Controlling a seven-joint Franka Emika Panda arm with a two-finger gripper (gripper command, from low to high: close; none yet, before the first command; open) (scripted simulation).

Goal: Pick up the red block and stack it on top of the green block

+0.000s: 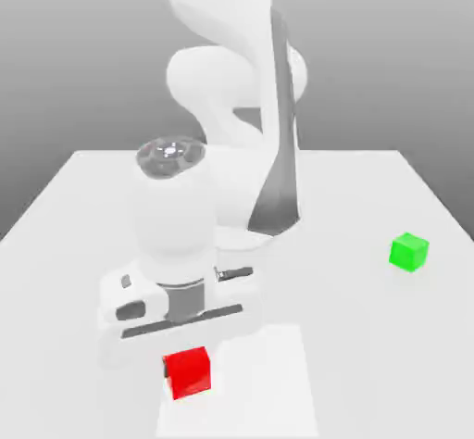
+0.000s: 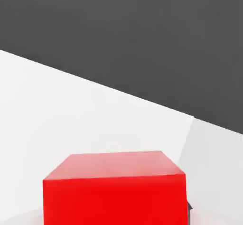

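The red block (image 1: 188, 372) rests on the white table near its front edge, directly under my hand. My gripper (image 1: 187, 354) has come straight down over it and is shut on the red block. In the hand view the red block (image 2: 114, 191) looms very close, with a dark fingertip (image 2: 190, 210) pressed against its side. The green block (image 1: 408, 251) sits alone on the table toward the exterior view's right, well apart from the red one.
The arm's white base and links (image 1: 250, 131) rise at the back middle of the table (image 1: 83, 206). Open white surface lies between the two blocks. The table's far edge (image 2: 95, 84) meets a dark backdrop.
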